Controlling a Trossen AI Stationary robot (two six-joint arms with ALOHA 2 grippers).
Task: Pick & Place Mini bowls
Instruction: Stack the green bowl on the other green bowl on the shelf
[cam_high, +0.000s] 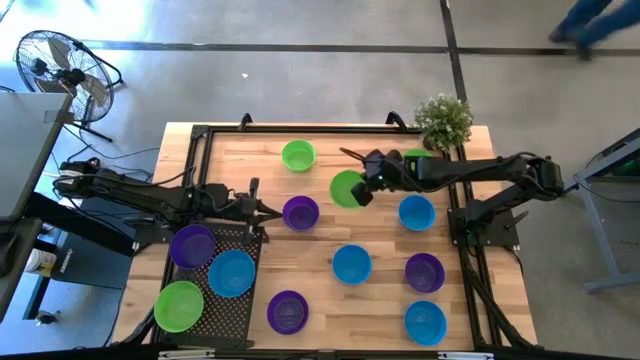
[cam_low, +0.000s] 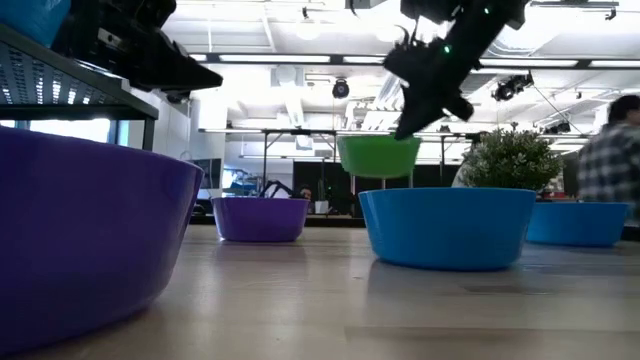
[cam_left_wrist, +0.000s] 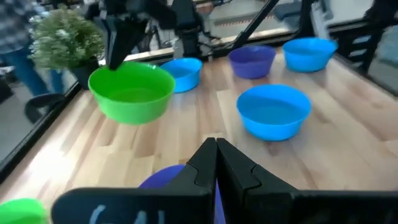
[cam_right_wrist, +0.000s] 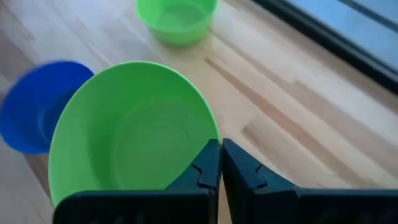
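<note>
Pinching the rim of a green bowl (cam_right_wrist: 134, 134), the right gripper (cam_right_wrist: 216, 163) has its fingers shut on the near edge, and the bowl hangs clear of the table (cam_high: 330, 300), lifted above the blue and purple ones in the low view. Seen from above, it sits near the table's middle, toward the far edge, with the gripper on its right side. The black mesh tray (cam_high: 235, 300) at the table's near left corner already carries three bowls, so it is probably the target; if so, the held bowl must travel leftward and toward the near edge. The left gripper (cam_high: 262, 209), closed and empty, waits just by that tray and is much the nearer arm to it.

Counting from the near edge outward: on the tray lie one green (cam_high: 179, 305), one blue (cam_high: 232, 272) and one purple (cam_high: 192, 245). On the bare wood rest three purple, three blue and one green bowl, with the edge of another green one showing behind the right arm, beside the potted plant (cam_high: 443, 120) at the far right corner.
</note>
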